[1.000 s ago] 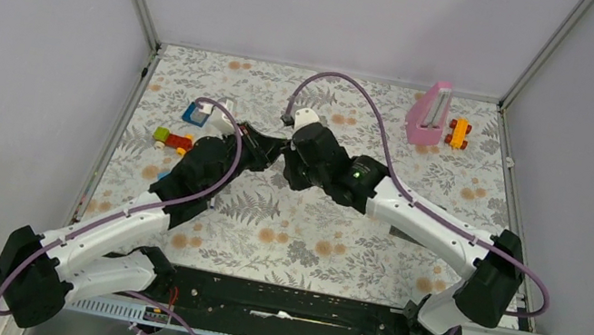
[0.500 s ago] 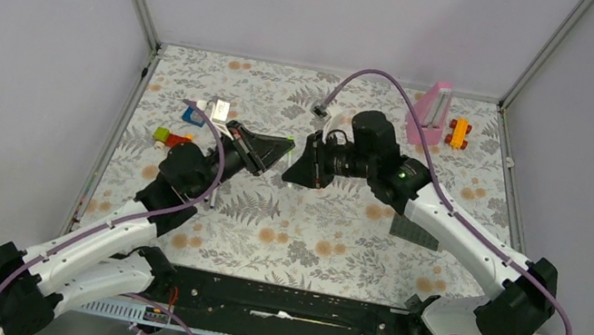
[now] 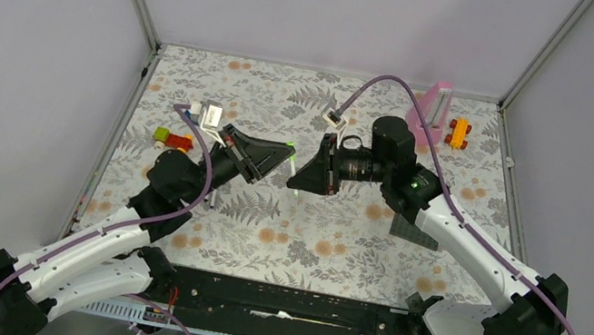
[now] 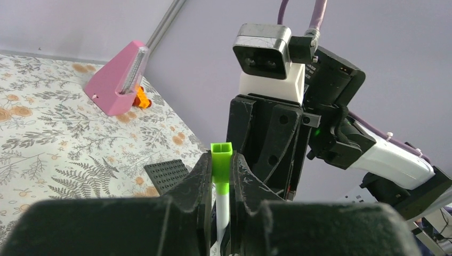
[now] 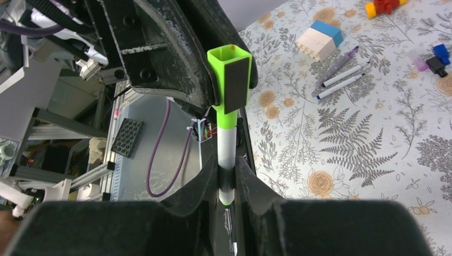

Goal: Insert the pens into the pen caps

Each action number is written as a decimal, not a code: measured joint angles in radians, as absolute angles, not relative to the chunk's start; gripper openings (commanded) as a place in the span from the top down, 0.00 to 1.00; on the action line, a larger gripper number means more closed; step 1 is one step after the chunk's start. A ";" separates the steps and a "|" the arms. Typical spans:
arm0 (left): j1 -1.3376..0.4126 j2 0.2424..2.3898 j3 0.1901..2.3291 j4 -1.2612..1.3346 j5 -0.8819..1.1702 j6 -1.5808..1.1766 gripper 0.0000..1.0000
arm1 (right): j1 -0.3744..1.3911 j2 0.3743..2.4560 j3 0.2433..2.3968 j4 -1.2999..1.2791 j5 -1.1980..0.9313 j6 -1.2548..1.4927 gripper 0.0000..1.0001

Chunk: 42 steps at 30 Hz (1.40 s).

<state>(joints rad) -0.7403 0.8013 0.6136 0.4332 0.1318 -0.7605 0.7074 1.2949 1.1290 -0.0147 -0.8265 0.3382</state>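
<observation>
Both arms have risen and turned, still face to face, leaving left gripper [image 4: 221,165] nipped narrow at the green cap [image 5: 230,80] and right gripper [image 5: 228,170] pinching the white barrel of the same pen [image 5: 228,144] above the middle of the table [image 3: 336,239]; the cap appears seated, while other pens [image 5: 346,72] lie uncapped toward the left edge.

Floral cloth [image 3: 309,234] covers table. Pink wedge block [image 3: 428,112] back R, orange toy brick [image 3: 459,132] just beside. Red/yellow bricks [image 3: 173,140] L. Dk grey studded plate [image 3: 411,231] R.
</observation>
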 measured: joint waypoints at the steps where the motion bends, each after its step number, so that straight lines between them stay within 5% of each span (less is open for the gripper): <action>1: -0.742 0.797 0.608 0.435 0.133 -0.761 1.00 | 0.706 1.293 1.122 -0.005 -0.835 0.341 1.00; 30: -0.744 0.735 0.527 0.619 0.224 -0.813 0.97 | 0.665 1.257 1.050 0.236 -1.053 0.439 1.00; 33: -0.744 0.735 0.528 0.613 0.220 -0.816 0.80 | 0.665 1.250 1.050 0.218 -1.036 0.421 1.00; 37: -0.748 0.718 0.527 0.506 0.203 -0.813 0.34 | 0.663 1.238 1.042 0.197 -0.969 0.376 1.00; 42: -0.771 0.650 0.491 0.196 0.165 -0.808 0.15 | 0.642 1.161 1.022 0.208 -0.864 0.307 1.00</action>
<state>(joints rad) -0.7712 0.6502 0.4911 0.1959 0.1646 -0.8078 0.6418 1.1614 1.0222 0.2085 -0.8642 0.3069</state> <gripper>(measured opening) 0.773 0.189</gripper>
